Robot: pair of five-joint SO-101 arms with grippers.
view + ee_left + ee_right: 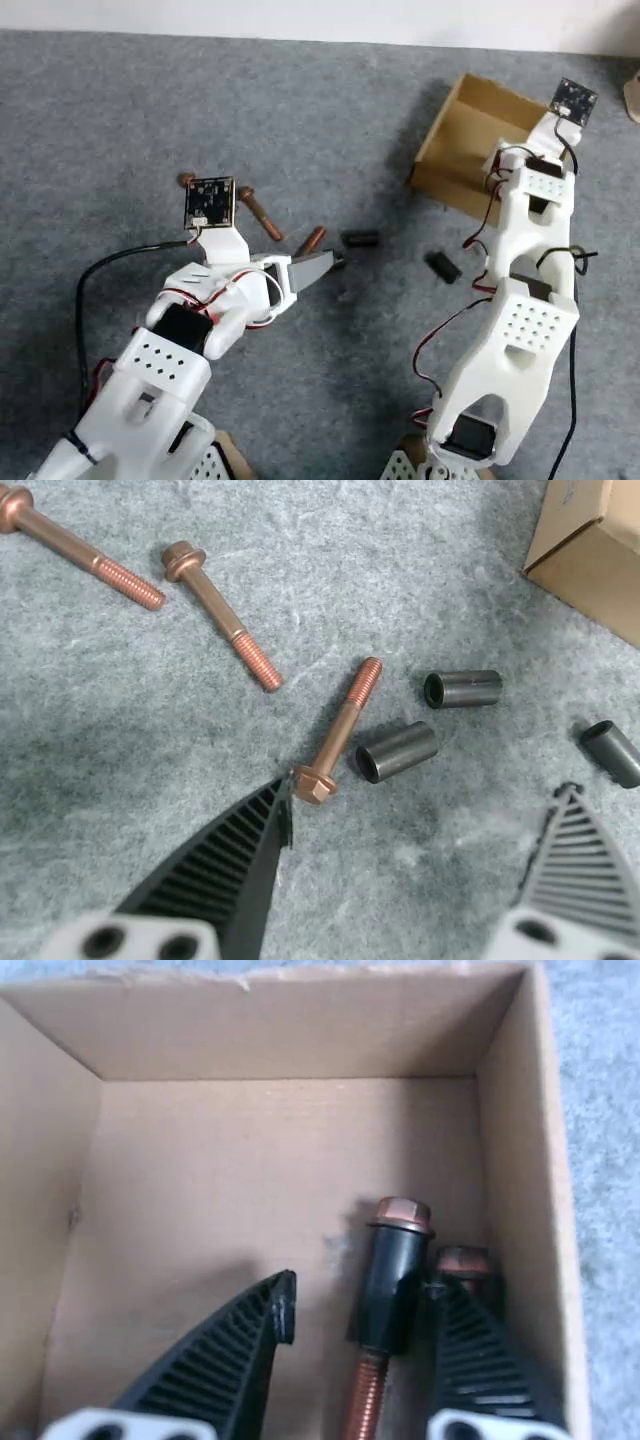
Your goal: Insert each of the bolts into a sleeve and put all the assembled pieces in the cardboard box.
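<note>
Left wrist view: left jaws are held apart, 1 tip lined up with the head of a copper bolt (338, 730) beside a black sleeve (397, 751); it could be knocked aside. Right jaws are spread around an assembled piece (390, 1270) inside the cardboard box (250, 1040)

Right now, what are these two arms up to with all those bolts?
Two robot arms are fitting copper bolts into dark sleeves and boxing them. The right gripper is open in the cardboard box, where one sleeved bolt lies between its fingers and a second bolt head shows beside it. The left gripper is open over the grey mat, by a loose bolt and a sleeve. Two more bolts and two more sleeves lie nearby, unjoined.
</note>
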